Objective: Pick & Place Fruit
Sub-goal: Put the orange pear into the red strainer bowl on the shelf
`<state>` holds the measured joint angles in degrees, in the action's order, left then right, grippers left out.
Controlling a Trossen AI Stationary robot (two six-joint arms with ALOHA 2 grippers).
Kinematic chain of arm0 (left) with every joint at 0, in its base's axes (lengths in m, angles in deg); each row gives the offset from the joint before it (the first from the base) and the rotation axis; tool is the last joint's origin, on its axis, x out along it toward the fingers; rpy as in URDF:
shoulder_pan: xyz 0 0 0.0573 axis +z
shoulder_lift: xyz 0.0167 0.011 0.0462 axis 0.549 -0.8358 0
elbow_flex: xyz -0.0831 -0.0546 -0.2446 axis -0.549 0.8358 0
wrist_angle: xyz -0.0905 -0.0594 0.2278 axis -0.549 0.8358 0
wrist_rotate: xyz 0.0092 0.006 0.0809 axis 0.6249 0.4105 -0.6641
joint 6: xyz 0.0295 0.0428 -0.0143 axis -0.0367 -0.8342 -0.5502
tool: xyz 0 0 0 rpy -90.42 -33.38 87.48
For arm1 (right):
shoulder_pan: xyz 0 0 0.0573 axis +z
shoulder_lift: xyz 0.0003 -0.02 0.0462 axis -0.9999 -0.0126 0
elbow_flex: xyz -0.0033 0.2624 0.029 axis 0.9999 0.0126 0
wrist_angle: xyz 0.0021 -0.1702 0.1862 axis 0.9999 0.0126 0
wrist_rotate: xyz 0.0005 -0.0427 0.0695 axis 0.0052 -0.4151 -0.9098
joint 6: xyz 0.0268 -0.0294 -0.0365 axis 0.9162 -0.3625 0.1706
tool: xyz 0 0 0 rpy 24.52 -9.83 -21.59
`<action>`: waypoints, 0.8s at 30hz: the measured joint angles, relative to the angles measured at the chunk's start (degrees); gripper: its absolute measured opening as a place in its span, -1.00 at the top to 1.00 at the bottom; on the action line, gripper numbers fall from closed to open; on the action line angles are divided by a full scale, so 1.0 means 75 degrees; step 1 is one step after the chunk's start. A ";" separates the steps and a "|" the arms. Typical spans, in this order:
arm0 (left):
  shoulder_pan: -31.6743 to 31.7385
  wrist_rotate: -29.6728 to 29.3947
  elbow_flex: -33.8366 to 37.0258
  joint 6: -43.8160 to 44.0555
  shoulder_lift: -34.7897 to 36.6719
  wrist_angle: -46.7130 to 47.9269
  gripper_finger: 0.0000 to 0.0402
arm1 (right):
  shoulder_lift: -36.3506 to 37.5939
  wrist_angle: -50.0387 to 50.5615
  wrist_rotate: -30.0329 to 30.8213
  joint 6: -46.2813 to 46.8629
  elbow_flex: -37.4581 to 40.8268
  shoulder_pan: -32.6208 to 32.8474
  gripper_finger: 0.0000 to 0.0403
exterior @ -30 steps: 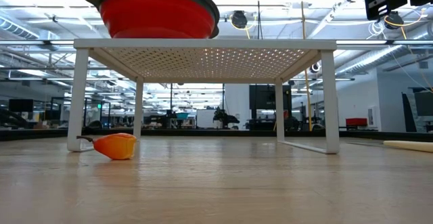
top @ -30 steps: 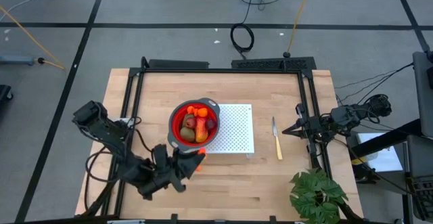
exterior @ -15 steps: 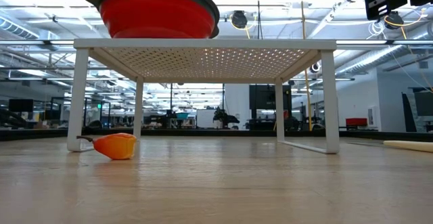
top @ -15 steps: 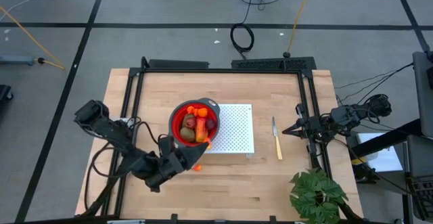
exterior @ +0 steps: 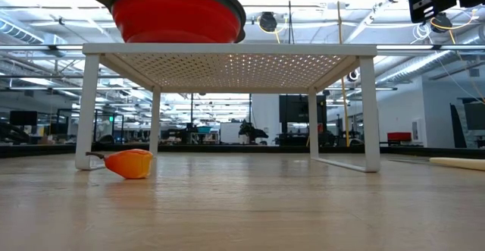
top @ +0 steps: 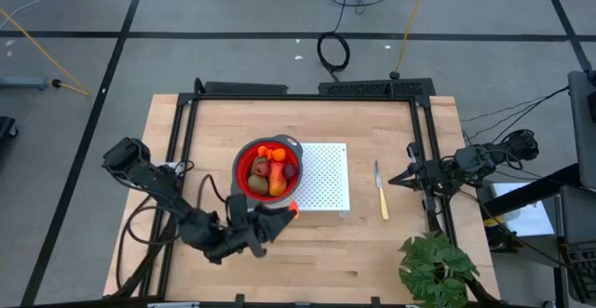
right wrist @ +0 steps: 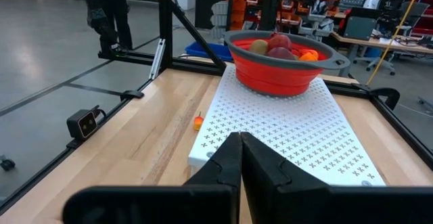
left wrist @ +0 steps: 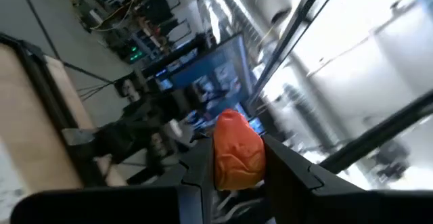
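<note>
— One orange piece [left wrist: 237,149], pinched across its middle in the left gripper [top: 279,217] — up off the table [top: 372,252], just beside the rack's [top: 326,178] front corner, near the bowl [top: 240,180].
— Handling?
— Probably light, stiff, smooth; likely to slip. Best gripped at the widest part.
— Right gripper [top: 391,180]?
— Clenched on nothing, waiting at the table's right edge.

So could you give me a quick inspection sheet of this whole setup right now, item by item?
Surface: wooden table, white perforated rack on it.
Job's things: red bowl on the rack holds fruit; one orange piece lies on the table.
Clutter: yellow-handled knife, green plant.
Grippers: left gripper pinches a small orange piece; right gripper shut, parked at the table's right edge.
Cables: black loops on the floor.
Surroundings: a person's legs beyond the table.
</note>
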<state>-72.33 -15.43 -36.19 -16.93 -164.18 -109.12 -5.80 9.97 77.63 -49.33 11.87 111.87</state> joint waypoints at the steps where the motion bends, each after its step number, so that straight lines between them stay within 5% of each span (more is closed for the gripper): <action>1: 0.0000 0.0000 0.0000 0.0081 0.0000 0.0279 0.52 | 0.0000 0.0002 0.0000 0.0000 0.0000 0.0002 1.00; 8: 0.0258 0.0171 0.0000 0.0547 0.0000 0.1703 0.52 | 0.0000 -0.0004 0.0000 0.0000 0.0000 0.0001 1.00; 18: 0.1496 0.2647 -0.0009 0.2438 0.0711 0.4744 0.52 | -0.0001 -0.0008 0.0003 0.0000 0.0000 0.0003 1.00; 24: 0.2123 0.3447 -0.0012 0.2571 0.1577 0.6433 0.52 | 0.0000 -0.0009 0.0006 0.0000 0.0000 0.0000 1.00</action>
<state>-56.40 10.43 -36.28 2.35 -152.35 -60.87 -5.80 9.90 77.67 -49.33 11.87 111.87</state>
